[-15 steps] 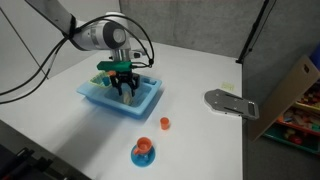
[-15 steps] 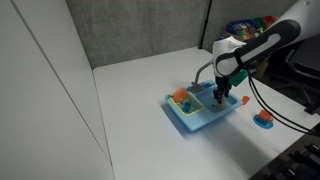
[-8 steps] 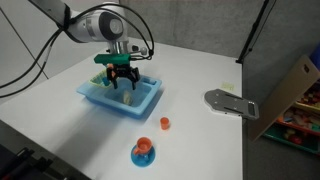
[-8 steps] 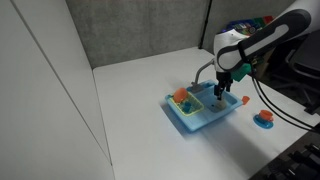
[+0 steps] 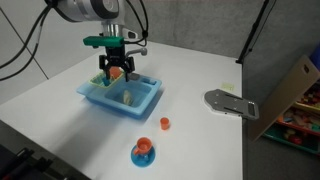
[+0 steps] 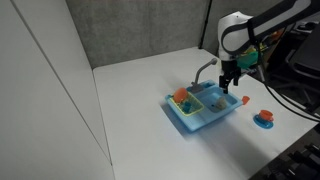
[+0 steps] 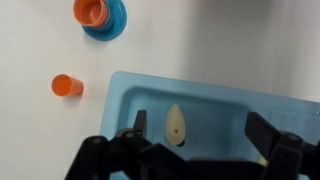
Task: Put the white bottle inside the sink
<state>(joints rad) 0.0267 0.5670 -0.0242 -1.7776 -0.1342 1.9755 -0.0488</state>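
The white bottle (image 7: 177, 125) lies on the floor of the light blue sink (image 7: 230, 105), free of the fingers. It also shows in an exterior view (image 5: 127, 97). My gripper (image 7: 200, 128) is open and empty, and hangs above the basin with the bottle nearer its left finger. In both exterior views the gripper (image 5: 115, 70) (image 6: 231, 86) is raised above the sink (image 5: 148, 103) (image 6: 190, 122). The grey faucet (image 6: 203, 71) stands at the sink's back edge.
An orange round toy (image 6: 181, 96) sits in the sink's side compartment. A small orange cup (image 5: 165, 123) (image 7: 66, 86) stands on the white table beside the sink. A blue saucer (image 5: 143, 157) (image 7: 112, 25) holding an orange piece lies further out. A grey flat object (image 5: 230, 102) lies near the table's edge.
The gripper has risen out of the basin, leaving the white bottle lying on the sink floor. The sink and other toys have not moved.
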